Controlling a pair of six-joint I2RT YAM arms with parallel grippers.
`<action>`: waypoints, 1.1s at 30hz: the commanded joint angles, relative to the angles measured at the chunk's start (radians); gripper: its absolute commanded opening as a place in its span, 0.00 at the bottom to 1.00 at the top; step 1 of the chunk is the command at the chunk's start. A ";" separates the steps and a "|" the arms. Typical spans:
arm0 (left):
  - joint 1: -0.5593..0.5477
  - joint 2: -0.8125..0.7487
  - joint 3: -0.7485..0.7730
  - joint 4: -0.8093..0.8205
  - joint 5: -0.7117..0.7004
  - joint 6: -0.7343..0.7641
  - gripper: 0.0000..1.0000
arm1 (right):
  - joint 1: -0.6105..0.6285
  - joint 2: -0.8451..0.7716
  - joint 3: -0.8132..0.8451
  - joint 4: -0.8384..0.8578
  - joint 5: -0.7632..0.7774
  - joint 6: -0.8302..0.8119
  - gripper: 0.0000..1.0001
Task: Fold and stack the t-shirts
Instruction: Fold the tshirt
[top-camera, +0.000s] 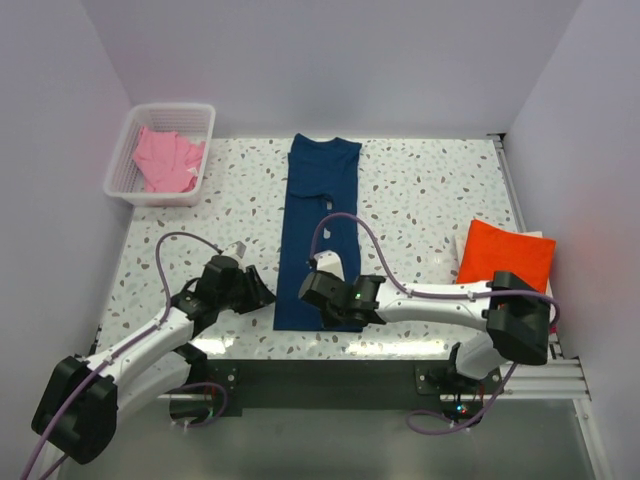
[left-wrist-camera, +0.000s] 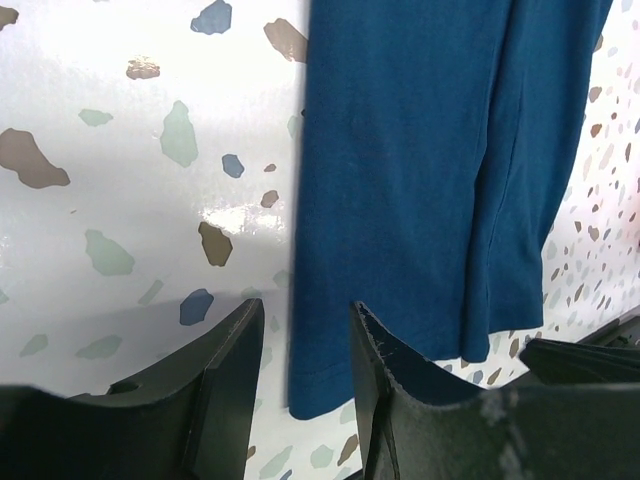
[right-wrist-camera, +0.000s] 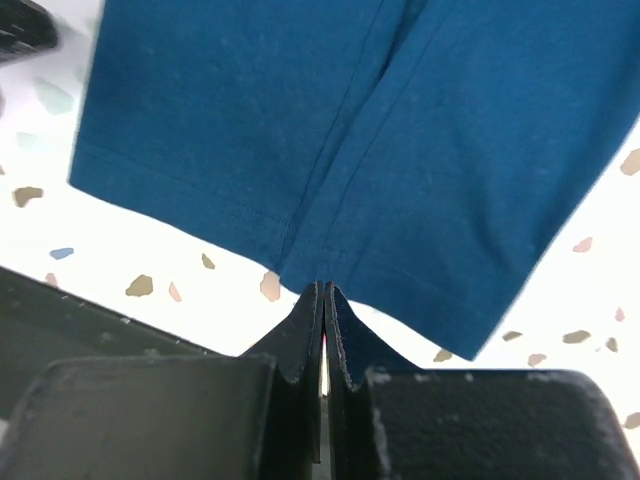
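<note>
Navy t-shirt (top-camera: 322, 200) flat on tabletop (top-camera: 420, 190), left gripper (left-wrist-camera: 306, 310) jaws apart at 7 o'clock corner, right gripper (right-wrist-camera: 322, 290) jaws together at hem

You have three t-shirts to count.

1. Navy t-shirt (top-camera: 320, 200): dark blue, folded lengthwise into a long narrow strip. It lies flat down the middle of the table (top-camera: 420, 190), collar at the far end and hem at the near edge. You see two small pale marks near its centre. In the wrist views, the folded-in sides meet along a seam line.
2. Orange t-shirt (top-camera: 505, 255): bright, folded into a compact rectangle at the table's right edge.
3. Pink t-shirt (top-camera: 165, 160): unfolded and crumpled in the white lattice basket (top-camera: 118, 160) at the far left corner.
</note>
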 joint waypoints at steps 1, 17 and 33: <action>-0.007 -0.003 0.003 0.047 -0.002 -0.008 0.44 | 0.004 0.068 0.012 0.070 -0.028 0.012 0.00; -0.009 0.024 0.006 0.056 0.014 -0.002 0.44 | 0.007 0.102 -0.031 0.167 -0.111 0.044 0.13; -0.208 -0.029 0.029 -0.137 -0.262 -0.148 0.46 | -0.190 -0.462 -0.320 -0.024 -0.174 0.109 0.45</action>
